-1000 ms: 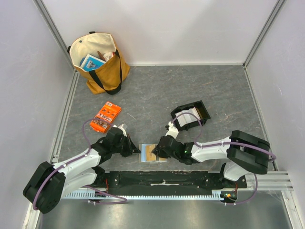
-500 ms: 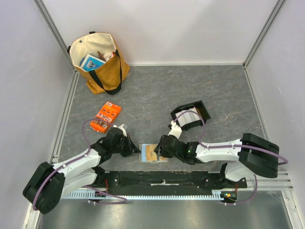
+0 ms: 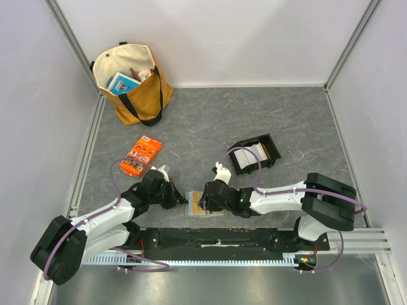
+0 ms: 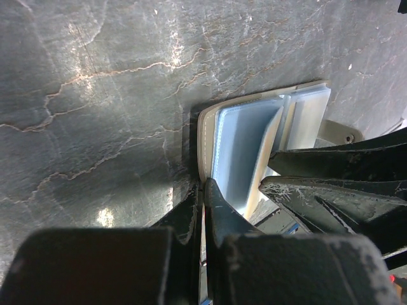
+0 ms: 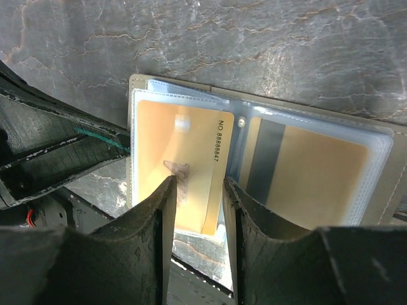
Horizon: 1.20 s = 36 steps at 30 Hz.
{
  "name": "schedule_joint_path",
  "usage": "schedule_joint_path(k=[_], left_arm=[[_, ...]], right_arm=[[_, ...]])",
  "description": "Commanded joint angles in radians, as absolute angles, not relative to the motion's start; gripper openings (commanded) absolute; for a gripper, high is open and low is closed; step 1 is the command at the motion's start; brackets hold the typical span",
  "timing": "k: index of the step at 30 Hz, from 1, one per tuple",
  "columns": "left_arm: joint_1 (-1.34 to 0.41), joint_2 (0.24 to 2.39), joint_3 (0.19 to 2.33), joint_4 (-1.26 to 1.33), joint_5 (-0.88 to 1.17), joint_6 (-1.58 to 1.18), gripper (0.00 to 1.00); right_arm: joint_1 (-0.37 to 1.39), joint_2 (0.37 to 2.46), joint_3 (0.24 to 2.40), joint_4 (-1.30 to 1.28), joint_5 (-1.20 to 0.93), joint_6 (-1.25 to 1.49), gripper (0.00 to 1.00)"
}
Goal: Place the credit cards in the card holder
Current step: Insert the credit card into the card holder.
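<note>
Card holder (image 5: 131,121) is lying open on the table (image 3: 210,121), right at the near edge, between the two arms. Left gripper (image 4: 203,187) is sitting at the holder's left rim with its jaws pressed together and the tips touching the rim. Can't tell if the rim is actually being pinched.

Right gripper (image 5: 198,187) is hovering over the left page with its jaws apart, clamping nothing. Tan card (image 5: 184,146) is lying on that page under the jaws, slightly skewed and wider than the gap. Second tan card (image 5: 318,171) is sitting inside the right-hand sleeve.

Further back and to the right, the black tray (image 3: 272,147) is holding the pale cards (image 3: 249,154), well apart from the holder. Orange packet (image 3: 140,156) is lying back left. Tote bag (image 3: 143,95) is standing in the far left corner.
</note>
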State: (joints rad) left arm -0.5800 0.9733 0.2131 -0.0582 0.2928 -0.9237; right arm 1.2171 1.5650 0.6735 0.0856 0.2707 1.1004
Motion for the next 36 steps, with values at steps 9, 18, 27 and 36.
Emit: schedule_joint_path(k=[9, 18, 27, 36], left_arm=[[-0.580, 0.962, 0.222, -0.052, 0.288, -0.930, 0.02], [-0.581, 0.959, 0.219, -0.051, 0.290, -0.933, 0.02], [-0.580, 0.931, 0.212, -0.064, 0.278, -0.937, 0.02], [-0.580, 0.936, 0.210, -0.066, 0.275, -0.937, 0.02]], right_arm=[[1.230, 1.554, 0.678, 0.205, 0.215, 1.072, 0.39], [1.229, 1.560, 0.652, 0.291, 0.157, 1.081, 0.24], [1.246, 1.473, 0.716, 0.052, 0.357, 1.006, 0.21], [1.322, 1.571, 0.834, -0.055, 0.361, 0.956, 0.00]])
